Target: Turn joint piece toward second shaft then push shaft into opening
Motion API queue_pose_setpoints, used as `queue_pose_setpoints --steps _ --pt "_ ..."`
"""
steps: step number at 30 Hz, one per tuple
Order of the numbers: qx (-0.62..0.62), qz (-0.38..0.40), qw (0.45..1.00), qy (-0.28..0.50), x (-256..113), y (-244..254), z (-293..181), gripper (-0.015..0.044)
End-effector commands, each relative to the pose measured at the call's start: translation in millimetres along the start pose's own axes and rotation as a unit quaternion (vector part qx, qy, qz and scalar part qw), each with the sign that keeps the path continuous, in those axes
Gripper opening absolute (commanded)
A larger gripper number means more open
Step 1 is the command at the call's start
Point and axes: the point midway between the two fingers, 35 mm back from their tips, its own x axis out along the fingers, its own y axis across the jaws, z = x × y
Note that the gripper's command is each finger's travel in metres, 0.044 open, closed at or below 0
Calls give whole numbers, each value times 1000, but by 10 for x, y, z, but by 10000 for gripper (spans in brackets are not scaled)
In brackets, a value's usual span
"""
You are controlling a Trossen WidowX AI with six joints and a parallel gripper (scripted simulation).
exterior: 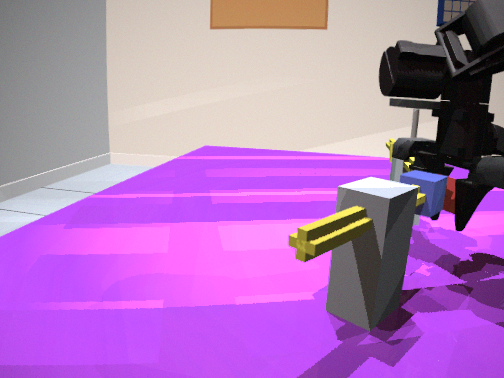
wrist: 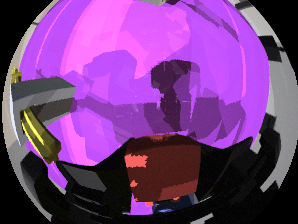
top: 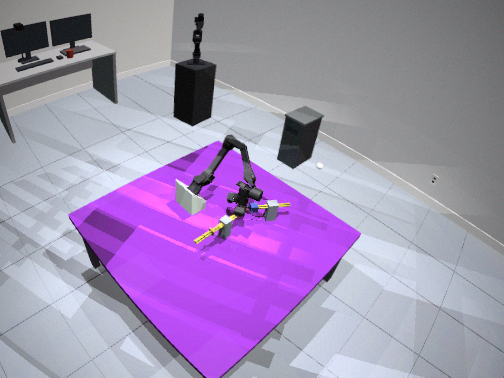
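The first shaft [top: 284,204] [exterior: 330,232] is yellow and cross-shaped and passes through its grey block [top: 271,211] [exterior: 370,250]. On its inner end sits the blue hinge part [top: 254,207] [exterior: 422,192] with the red joint piece [exterior: 451,194] [wrist: 164,172] beyond it. My gripper [top: 243,211] [exterior: 448,214] [wrist: 162,162] is shut on the red joint piece, one finger on each side. The second yellow shaft [top: 204,237] [wrist: 40,136] runs through its own grey block [top: 225,228] [wrist: 45,96]. Its inner end is apart from the joint piece. Which way the opening points is hidden.
The purple table [top: 200,300] [exterior: 150,280] carries both blocks. A pale angled panel [top: 189,197] stands beside the arm's base. The second block and shaft stand close to the gripper. Off the table are a dark cabinet [top: 300,140] and a black pedestal [top: 194,95].
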Motion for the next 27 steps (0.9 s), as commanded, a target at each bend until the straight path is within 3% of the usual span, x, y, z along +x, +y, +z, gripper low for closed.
queue_pose_setpoints --steps 1,8,27 --pt "0 0 1000 0 0 0 0 16" --pt "-6 0 1000 -2 -1 4 0 0" --pt "-164 12 985 -54 -39 115 -3 0"
